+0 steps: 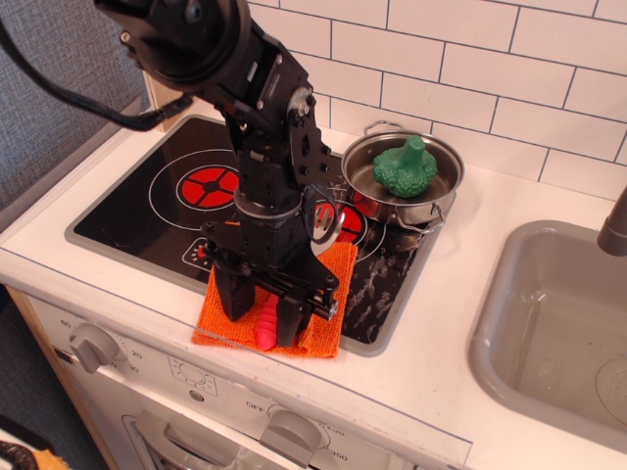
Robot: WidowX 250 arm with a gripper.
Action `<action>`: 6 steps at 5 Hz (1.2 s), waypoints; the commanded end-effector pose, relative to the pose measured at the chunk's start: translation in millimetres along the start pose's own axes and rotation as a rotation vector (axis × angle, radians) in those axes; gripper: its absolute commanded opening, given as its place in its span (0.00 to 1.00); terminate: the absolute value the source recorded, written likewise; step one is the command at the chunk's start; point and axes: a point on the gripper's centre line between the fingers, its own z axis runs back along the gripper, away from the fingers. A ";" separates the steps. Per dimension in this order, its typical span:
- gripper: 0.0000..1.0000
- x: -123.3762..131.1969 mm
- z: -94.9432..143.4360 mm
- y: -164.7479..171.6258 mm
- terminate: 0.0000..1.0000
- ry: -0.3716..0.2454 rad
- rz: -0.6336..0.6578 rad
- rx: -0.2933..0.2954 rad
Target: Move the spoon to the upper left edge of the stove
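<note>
The spoon (265, 329) lies on an orange cloth (214, 319) at the front edge of the black stove (127, 215). Only the lower end of its pink-red ribbed handle and part of its silver head show; the rest is behind the arm. My gripper (262, 311) is down on the cloth, with one black finger on each side of the handle, pressed against it. The stove's upper left edge lies far off, behind and to the left of the arm.
A steel pot (437, 202) holding a green toy vegetable (404, 166) stands on the stove's back right corner. A grey sink (554, 313) is at the right. White tiled wall runs along the back. Oven knobs (93, 345) are below the counter front.
</note>
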 end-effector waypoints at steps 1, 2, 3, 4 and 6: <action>0.00 5.3 5.8 0.4 0.00 -0.021 -0.013 0.004; 0.00 5.5 12.3 -0.1 0.00 -0.029 -0.010 0.005; 0.00 6.2 41.8 3.0 0.00 -0.093 0.009 -0.013; 0.00 6.3 62.6 9.8 0.00 -0.141 0.044 -0.028; 0.00 8.5 67.7 27.7 0.00 -0.152 0.097 -0.040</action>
